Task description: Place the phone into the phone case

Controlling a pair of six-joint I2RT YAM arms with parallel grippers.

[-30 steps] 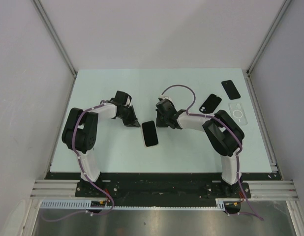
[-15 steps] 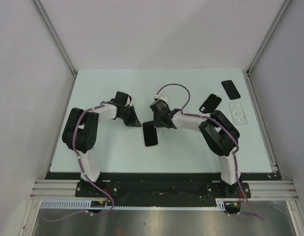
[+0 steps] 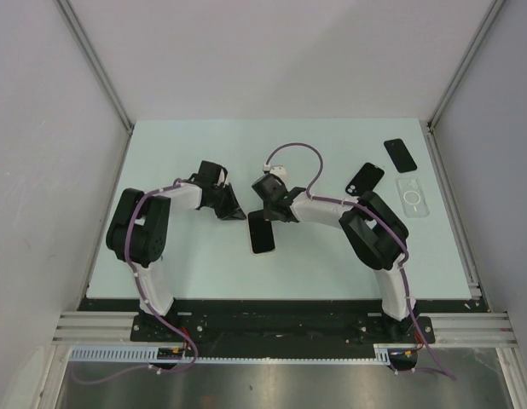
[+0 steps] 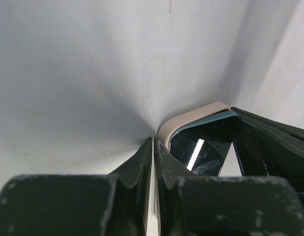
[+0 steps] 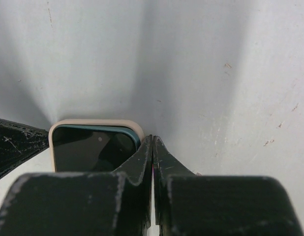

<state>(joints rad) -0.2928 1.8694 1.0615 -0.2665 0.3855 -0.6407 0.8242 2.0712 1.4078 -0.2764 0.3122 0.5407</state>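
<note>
Phone (image 3: 261, 233): centre of top view, lying inside beige phone case (image 5: 93, 122), visible upper corners look seated | left gripper (image 4: 153, 142): clenched, empty, at upper-left corner | right gripper (image 5: 152, 140): clenched, empty, at upper-right corner | remaining: probably final press-down; lower end unverified.

Left wrist view: phone (image 4: 194, 142) shows one corner only. The rest sits behind left fingers (image 4: 135, 167) and a dark shape (image 4: 275, 147), blurred and cut by the right edge.
Right wrist view: right fingers (image 5: 135, 167) block phone's near part.
Top view: phone's far end lies under right fingers; contact too small to tell.
</note>
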